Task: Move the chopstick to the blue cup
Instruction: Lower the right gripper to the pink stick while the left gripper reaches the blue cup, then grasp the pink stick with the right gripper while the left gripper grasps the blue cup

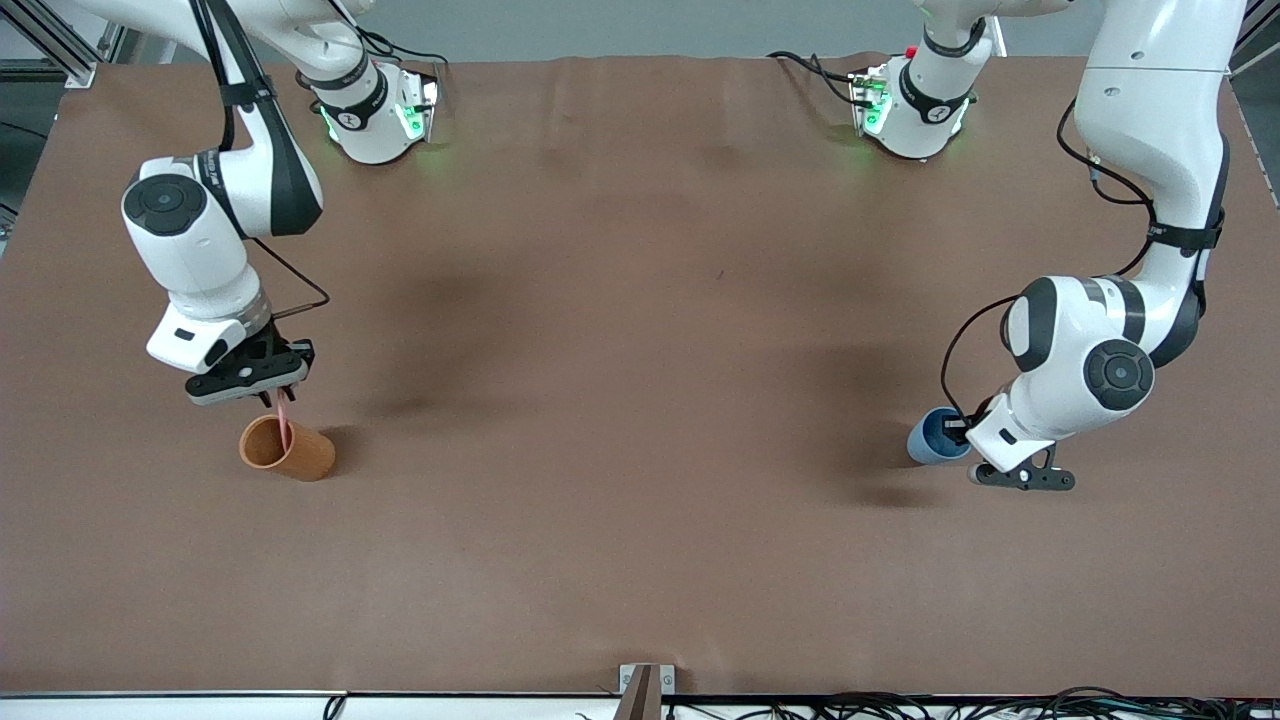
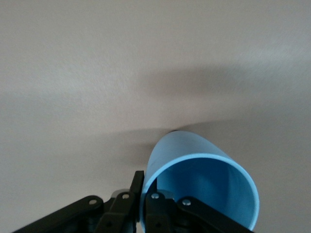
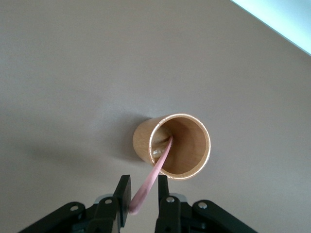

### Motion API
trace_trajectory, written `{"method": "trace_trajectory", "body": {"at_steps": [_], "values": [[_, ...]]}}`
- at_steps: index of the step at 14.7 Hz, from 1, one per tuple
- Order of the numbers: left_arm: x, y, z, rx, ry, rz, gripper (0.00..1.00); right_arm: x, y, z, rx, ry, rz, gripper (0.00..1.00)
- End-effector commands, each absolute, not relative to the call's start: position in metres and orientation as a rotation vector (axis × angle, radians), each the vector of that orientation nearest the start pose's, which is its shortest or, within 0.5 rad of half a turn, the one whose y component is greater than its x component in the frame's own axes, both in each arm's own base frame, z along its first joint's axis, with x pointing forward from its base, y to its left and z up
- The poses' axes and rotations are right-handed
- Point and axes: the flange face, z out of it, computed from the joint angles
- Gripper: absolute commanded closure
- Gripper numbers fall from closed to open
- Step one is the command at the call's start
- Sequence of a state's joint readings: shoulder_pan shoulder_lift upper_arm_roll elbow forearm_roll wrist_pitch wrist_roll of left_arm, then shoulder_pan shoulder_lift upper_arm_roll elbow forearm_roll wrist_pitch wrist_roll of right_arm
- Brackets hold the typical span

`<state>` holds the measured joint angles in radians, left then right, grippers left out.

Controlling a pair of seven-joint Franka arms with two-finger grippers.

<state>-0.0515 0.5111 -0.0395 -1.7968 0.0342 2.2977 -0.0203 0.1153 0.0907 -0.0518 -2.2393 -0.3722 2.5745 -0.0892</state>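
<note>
Your right gripper has its fingers around the upper end of the chopstick, though whether they already press it you cannot tell. The stick's lower end stands in the orange-brown cup, near the table's edge at the right arm's end. Your left gripper is clamped on the wall of the blue cup, toward the left arm's end. Nothing is transferred yet; lifting, carrying and dropping remain. Between the cups the table is bare, giving free room.
</note>
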Motion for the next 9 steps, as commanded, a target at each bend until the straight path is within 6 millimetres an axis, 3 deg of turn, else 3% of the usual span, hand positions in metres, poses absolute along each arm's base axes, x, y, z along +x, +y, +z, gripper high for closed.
{"method": "trace_trajectory", "body": {"at_steps": [1,4,9], "values": [[0.655,-0.099,0.323,-3.131,0.035,-0.018,1.0,0.548,0.04,0.357,-3.282,-0.776,-0.429,0.75],[0.643,-0.172,0.347,-3.178,-0.167,-0.019,1.0,0.549,0.039,0.358,-3.284,-0.773,-0.431,0.79],[0.597,-0.297,0.351,-3.173,-0.402,-0.002,1.0,0.547,0.038,0.355,-3.29,-0.771,-0.398,0.77]]}}
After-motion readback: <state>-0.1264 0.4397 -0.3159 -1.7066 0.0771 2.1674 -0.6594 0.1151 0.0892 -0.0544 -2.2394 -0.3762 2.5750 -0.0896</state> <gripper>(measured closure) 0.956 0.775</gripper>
